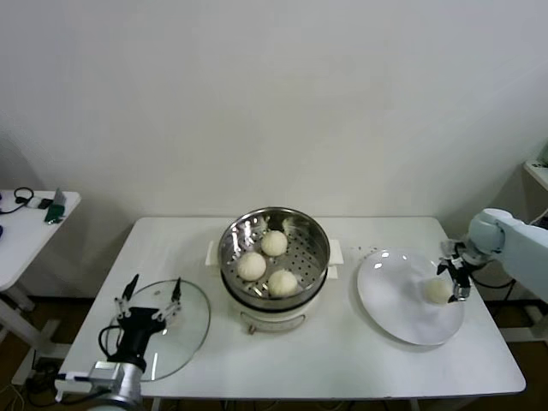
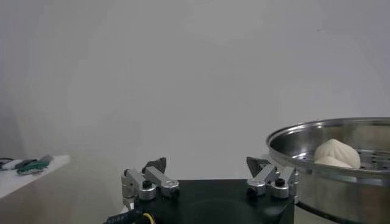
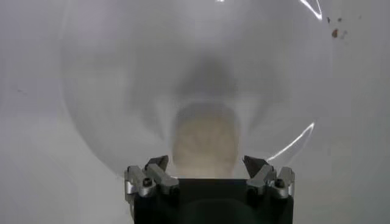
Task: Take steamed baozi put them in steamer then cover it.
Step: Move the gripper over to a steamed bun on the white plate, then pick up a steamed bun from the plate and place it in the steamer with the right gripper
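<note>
The steamer (image 1: 318,248) stands mid-table with three baozi (image 1: 274,243) on its perforated floor. A fourth baozi (image 1: 438,291) lies on the white plate (image 1: 398,300) at the right. My right gripper (image 1: 450,281) is down at this bun and open. In the right wrist view the bun (image 3: 204,143) sits just ahead of the right gripper (image 3: 206,161), with a gap on each side. The glass cover (image 1: 184,330) lies flat at the front left. My left gripper (image 1: 153,287) hovers open over it, empty. The left wrist view shows the left gripper (image 2: 207,164) beside the steamer (image 2: 341,182).
A small side table (image 1: 26,231) with cables and small items stands off to the left. A few crumbs (image 1: 364,250) dot the table between steamer and plate. The plate lies close to the table's right edge.
</note>
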`<state>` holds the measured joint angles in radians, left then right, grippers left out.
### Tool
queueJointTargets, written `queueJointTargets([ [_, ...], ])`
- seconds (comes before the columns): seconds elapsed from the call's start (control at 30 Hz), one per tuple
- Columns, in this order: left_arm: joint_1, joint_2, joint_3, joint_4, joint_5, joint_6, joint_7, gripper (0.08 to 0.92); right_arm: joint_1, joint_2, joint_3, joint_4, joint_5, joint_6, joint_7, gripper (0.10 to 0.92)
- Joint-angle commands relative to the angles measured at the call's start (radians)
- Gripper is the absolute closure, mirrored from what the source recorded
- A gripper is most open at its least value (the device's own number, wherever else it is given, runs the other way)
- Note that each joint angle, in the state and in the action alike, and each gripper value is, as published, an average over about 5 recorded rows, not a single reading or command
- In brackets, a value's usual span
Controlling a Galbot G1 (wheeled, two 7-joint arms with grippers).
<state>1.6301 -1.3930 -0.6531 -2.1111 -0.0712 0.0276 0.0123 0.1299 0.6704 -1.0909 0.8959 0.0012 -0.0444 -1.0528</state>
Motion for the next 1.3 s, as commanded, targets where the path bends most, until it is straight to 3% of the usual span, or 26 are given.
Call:
queueJointTargets([
  [0.03, 0.000, 0.000, -0.001, -0.002, 0.002, 0.001, -0.001, 0.177, -0.067, 0.039, 0.070, -0.057, -0.040, 0.006, -0.004, 0.203],
  [0.2, -0.001, 0.001, 0.000, -0.002, 0.002, 0.001, -0.001, 0.177, -0.069, 0.045, 0.075, -0.061, -0.047, 0.008, -0.007, 0.203],
  [0.43, 0.000, 0.001, 0.000, -0.004, 0.002, 0.001, -0.001, 0.177, -0.063, 0.038, 0.079, -0.058, -0.038, 0.007, -0.011, 0.296],
  [0.63, 0.000, 0.000, 0.002, -0.007, 0.001, 0.001, -0.001, 0.177, -0.020, 0.022, 0.054, -0.044, 0.021, -0.009, -0.011, 0.320],
  [0.97, -0.007, -0.001, 0.025, -0.010, 0.005, 0.002, -0.001, 0.177, 0.315, 0.031, -0.254, 0.016, 0.326, -0.088, -0.003, 0.321],
  [1.3, -0.027, 0.002, 0.062, -0.020, 0.007, 0.006, 0.002, 0.177, 0.675, 0.190, -0.561, 0.131, 0.696, -0.188, 0.023, 0.323],
])
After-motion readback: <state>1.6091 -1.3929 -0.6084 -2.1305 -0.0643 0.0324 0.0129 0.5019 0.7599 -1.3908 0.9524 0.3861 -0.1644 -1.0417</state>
